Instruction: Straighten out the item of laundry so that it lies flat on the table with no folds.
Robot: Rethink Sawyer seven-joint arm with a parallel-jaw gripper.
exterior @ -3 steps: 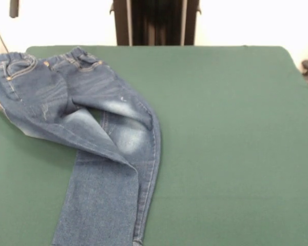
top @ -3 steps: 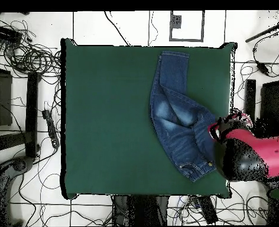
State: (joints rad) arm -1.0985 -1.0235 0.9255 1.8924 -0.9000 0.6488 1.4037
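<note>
- Looking at the whole scene, you see the big green table (exterior @ -3 steps: 231,143) filling most of the front view.
- You can see the red and black arm (top @ -3 steps: 254,155) only in the overhead view. It sits over the table's right edge there, right beside the jeans' waist end.
- The end effector (top @ -3 steps: 224,125) shows as a small dark and red tip at the arm's end, close to the jeans. You cannot tell if it is released or clenched.
- You find the blue jeans (exterior @ -3 steps: 92,138) on the left side of the table in the front view. The waistband (exterior @ -3 steps: 46,61) lies near the far left corner, and the legs run toward the near edge.
- The jeans are not flat. One leg is folded across the other, so the two legs cross below the seat.
- The lower part of the legs reaches the bottom of the front view and is cut off there.
- In the overhead view the same legs point to the top edge of the table, with the hems just at that edge.
- You can see pale faded patches (exterior @ -3 steps: 126,128) on the thighs, near where the legs cross.
- Small orange-tan stitching (exterior @ -3 steps: 18,69) runs along a pocket by the waist.
- Many black cables (top @ -3 steps: 29,59) lie on the white floor around the table.
</note>
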